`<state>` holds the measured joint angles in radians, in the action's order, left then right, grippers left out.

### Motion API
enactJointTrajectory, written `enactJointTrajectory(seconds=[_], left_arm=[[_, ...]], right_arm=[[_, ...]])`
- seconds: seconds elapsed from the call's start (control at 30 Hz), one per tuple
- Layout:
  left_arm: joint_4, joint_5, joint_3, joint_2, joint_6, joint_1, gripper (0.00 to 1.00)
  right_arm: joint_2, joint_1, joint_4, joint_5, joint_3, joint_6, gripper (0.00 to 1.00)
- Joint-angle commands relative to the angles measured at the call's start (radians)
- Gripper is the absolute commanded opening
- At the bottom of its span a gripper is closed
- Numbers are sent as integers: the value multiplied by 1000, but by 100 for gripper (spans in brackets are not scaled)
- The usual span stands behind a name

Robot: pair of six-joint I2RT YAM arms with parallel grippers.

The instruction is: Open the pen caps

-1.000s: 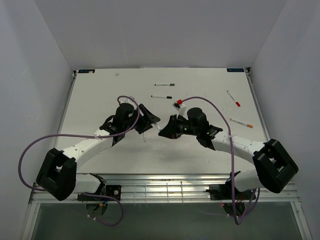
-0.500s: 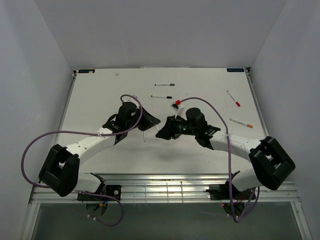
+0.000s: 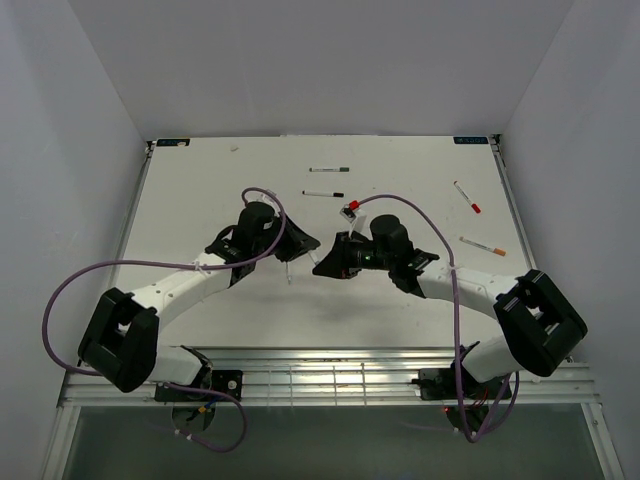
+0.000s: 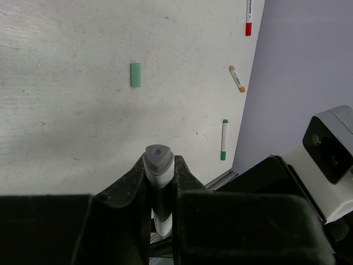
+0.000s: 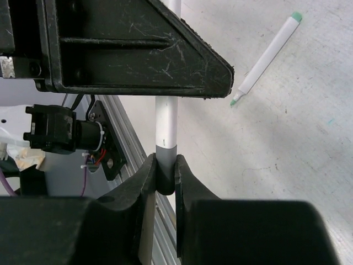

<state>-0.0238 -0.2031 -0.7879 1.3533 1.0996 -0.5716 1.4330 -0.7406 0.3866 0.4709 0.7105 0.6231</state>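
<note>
L arm & R arm bent inward, both jaws clamped on one pen.

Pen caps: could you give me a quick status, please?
Left gripper shut on the pen. Right gripper shut on its grey end. Pen not yet open. Nothing blocking.

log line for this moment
left gripper: shut on pen | right gripper: shut on same pen's grey end | pen: not yet pulled apart | other pens: lying on table
</note>
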Motion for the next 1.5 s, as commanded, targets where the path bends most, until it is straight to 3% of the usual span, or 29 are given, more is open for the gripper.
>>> enactJointTrajectory(seconds=[0.0, 0.07, 0.1, 0.2, 0.23, 0.33, 0.37, 0.4, 0.43, 0.5, 0.7, 0.9, 1.17, 1.47], left_arm=[[-45, 37, -83, 12, -6, 9, 0], [-83, 53, -115, 35, 2, 27, 0], [-100, 60, -143, 55, 15, 35, 0], [-100, 48, -183, 92, 36, 64, 0], [-100, 33, -194, 101, 33, 68, 0], [-81, 21, -195, 103, 5, 79, 0], [-73, 16, -189, 96, -1, 82, 0], [-61, 7, -182, 92, -9, 91, 0], [-38, -13, -162, 78, -24, 96, 0], [-91, -18, -169, 76, -70, 107, 0], [-325, 128, -217, 75, -288, 105, 0], [-410, 255, -177, 104, -417, 107, 0], [-525, 310, -301, 343, -586, 107, 0], [-522, 357, -333, 398, -618, 105, 8]], right_arm=[[-14, -14, 6, 3, 18, -16, 8], [-39, -64, -132, -88, 44, -94, 8], [-51, -109, -226, -337, 76, -146, 8], [-13, -265, -528, -855, 212, -266, 8], [4, -275, -555, -892, 222, -275, 8], [-43, -261, -487, -769, 181, -318, 8], [-61, -208, -432, -664, 152, -322, 8], [-72, -163, -363, -335, 120, -285, 8], [-94, -128, -204, -213, 42, -249, 8], [-117, -83, -109, -132, -11, -173, 8], [-115, 56, -256, -262, 15, -154, 8], [-14, 130, -478, -429, 154, -275, 8], [102, 213, -549, -416, 230, -310, 9], [208, 244, -548, -358, 297, -319, 17]])
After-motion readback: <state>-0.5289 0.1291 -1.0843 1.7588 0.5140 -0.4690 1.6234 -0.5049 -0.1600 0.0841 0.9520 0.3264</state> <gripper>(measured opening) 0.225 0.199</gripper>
